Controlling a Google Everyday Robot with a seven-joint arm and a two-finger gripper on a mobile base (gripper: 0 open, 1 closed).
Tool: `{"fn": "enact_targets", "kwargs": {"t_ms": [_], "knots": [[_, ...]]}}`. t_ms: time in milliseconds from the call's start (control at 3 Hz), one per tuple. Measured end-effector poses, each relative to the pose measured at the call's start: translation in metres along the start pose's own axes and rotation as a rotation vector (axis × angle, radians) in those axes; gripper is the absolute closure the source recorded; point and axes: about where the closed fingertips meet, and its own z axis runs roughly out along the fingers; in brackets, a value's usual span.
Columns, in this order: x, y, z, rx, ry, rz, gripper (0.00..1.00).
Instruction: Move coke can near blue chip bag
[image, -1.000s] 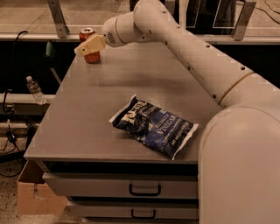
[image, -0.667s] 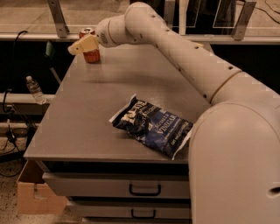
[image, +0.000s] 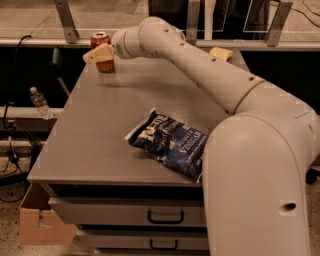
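The hand (image: 96, 53) is right against the upright small red aluminium coke can (image: 100, 39) at the grey worktop's (image: 95, 135) far corner; I cannot tell whether it grips, and the crinkled navy blue chip bag (image: 170, 143) lies well apart, diagonally back toward the arm's base.

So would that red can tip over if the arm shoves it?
Possibly: the coke can stands upright and narrow, so a push from the tool, now at its middle, might topple it. Once down, it would likely roll on the smooth table.
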Motion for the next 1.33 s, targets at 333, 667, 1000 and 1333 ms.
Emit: {"fn": "enact_targets", "kwargs": {"t_ms": [333, 667, 1000, 1333], "knots": [[0.009, -0.011, 0.018, 0.012, 0.005, 0.021, 0.00], [0.016, -0.015, 0.039, -0.003, 0.020, 0.047, 0.17], [0.024, -0.013, 0.052, -0.024, 0.032, 0.081, 0.41], [0.028, -0.012, 0.054, -0.032, 0.040, 0.103, 0.63]]}}
